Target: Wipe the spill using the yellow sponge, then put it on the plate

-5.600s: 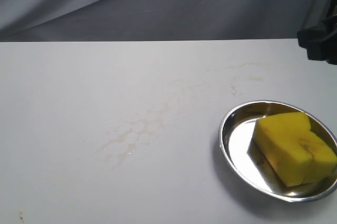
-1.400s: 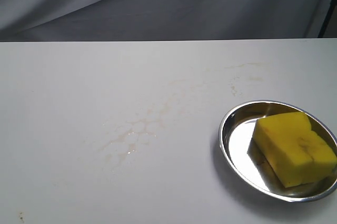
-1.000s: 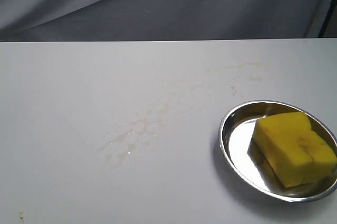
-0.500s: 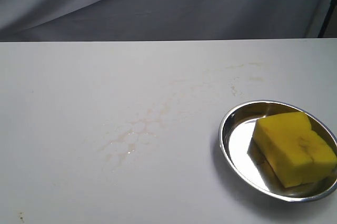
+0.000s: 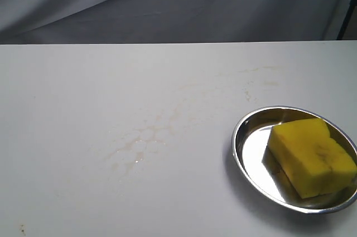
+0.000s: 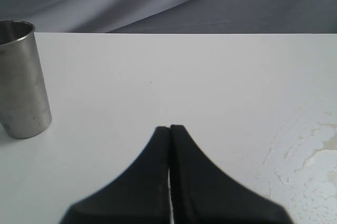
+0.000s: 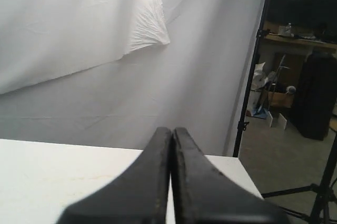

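In the exterior view the yellow sponge (image 5: 311, 156) lies inside the plate (image 5: 235, 146) at the right near corner of the worktop (image 5: 67, 109), one long side against the far rim. No amber spill shows anywhere, only faint pale streaks (image 5: 148, 135) towards the middle, so the job looks done. Neither arm is in this view. If it must be lifted, the sponge should prove light, soft and springy. It would squash under a grip, so it is best taken across its shorter width, high on the block, clear of the shallow rim. The plate is shiny and may slide if nudged. In the left wrist view the left gripper (image 6: 169, 128) hangs above bare worktop with its jaws pressed together and holding nothing. An upright steel cup (image 6: 22, 79) stands off to one side, well apart from the gripper, and a pale blotchy film (image 6: 310, 153) lies on the other side. In the right wrist view the right gripper (image 7: 171, 129) also has its jaws closed and empty. It faces the grey backdrop cloth (image 7: 79, 34), with only a strip of worktop beneath, and neither the sponge nor the plate is in sight.
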